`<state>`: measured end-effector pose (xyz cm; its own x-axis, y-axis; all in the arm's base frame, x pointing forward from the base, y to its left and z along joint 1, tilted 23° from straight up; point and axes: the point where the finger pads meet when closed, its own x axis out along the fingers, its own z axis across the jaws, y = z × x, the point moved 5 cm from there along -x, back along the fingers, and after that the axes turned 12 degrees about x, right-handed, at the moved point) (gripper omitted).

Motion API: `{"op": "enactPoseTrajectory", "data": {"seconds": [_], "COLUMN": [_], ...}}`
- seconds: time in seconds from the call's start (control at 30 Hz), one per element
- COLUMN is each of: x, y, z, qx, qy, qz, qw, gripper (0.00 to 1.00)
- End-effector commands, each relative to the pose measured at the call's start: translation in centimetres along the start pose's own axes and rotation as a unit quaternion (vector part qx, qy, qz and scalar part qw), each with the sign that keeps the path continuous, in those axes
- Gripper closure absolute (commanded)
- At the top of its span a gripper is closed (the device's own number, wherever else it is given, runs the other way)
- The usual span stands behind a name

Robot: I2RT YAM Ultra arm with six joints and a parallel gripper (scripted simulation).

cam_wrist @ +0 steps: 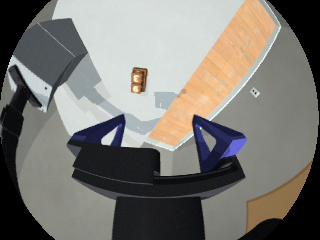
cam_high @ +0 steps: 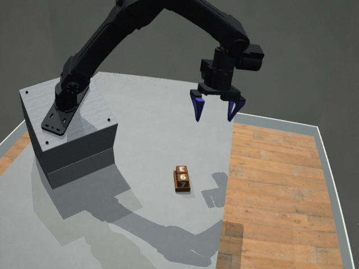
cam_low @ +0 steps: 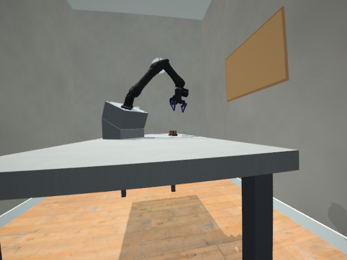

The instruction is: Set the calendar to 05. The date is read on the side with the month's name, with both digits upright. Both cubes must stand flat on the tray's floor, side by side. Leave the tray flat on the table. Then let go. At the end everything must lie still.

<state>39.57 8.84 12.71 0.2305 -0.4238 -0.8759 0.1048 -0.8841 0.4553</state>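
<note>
The brown tray stands on the table, with two brown cubes side by side. The farther cube in the top view shows a 3 on top, upside down in that view. The nearer cube shows a 6 or 9 on top, reading as 9 there, and a darker 7 on its side towards that camera. The month's name and the digits on the other sides cannot be made out. My gripper is open and empty, high above the table and off to one side of the tray.
The arm's grey pedestal stands on the table, left of the tray in the top view. The table's edge runs to the right of the tray there, with the wooden floor beyond it.
</note>
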Motion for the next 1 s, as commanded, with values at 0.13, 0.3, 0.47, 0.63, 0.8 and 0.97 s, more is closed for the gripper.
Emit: {"op": "enactPoseTrajectory", "data": {"seconds": [0.13, 0.3, 0.47, 0.63, 0.8, 0.97], "x": [-0.4, -0.4, -0.4, -0.6, 1.2, 3.9], "y": [0.1, 0.1, 0.1, 0.2, 1.0, 2.0], "z": [-0.1, -0.1, -0.1, -0.1, 1.9, 5.6], "qx": [0.001, 0.001, 0.001, 0.005, 0.030, 0.067], "qy": [0.006, 0.006, 0.006, 0.012, 0.017, 0.030], "qz": [-0.001, -0.001, -0.001, -0.005, -0.027, -0.061], "qw": [1.000, 1.000, 1.000, 1.000, 0.999, 0.995], "gripper": [0.00, 0.00, 0.00, 0.00, 0.00, 0.00]}}
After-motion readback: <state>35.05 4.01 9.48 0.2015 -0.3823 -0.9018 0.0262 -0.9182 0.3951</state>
